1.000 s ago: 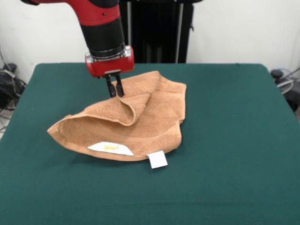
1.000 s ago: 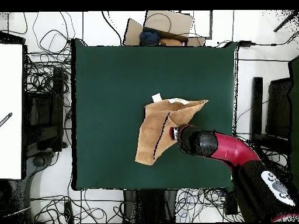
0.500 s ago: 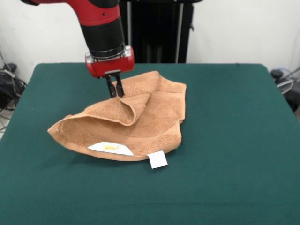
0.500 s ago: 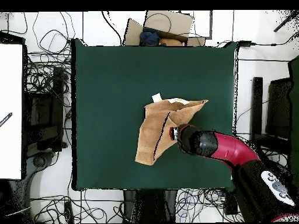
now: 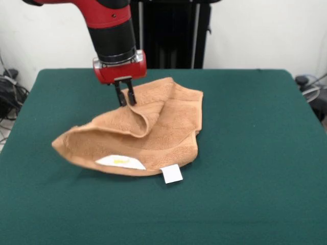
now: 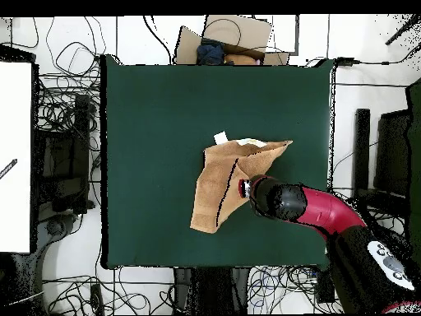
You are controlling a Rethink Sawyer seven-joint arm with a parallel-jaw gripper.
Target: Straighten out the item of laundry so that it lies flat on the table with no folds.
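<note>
Towel [image 5: 148,130] sits mid-table [image 5: 255,153], folded over itself, well clear of all four edges, with bare green top all round. Gripper [image 5: 125,98] is pinched on a raised fold at the towel's back-left part. Small white tag [image 5: 172,174] pokes out at the front edge.

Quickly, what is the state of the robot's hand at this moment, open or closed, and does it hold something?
Hand: closed, pinching a raised fold of the orange-tan terry towel above the dark green table.
</note>
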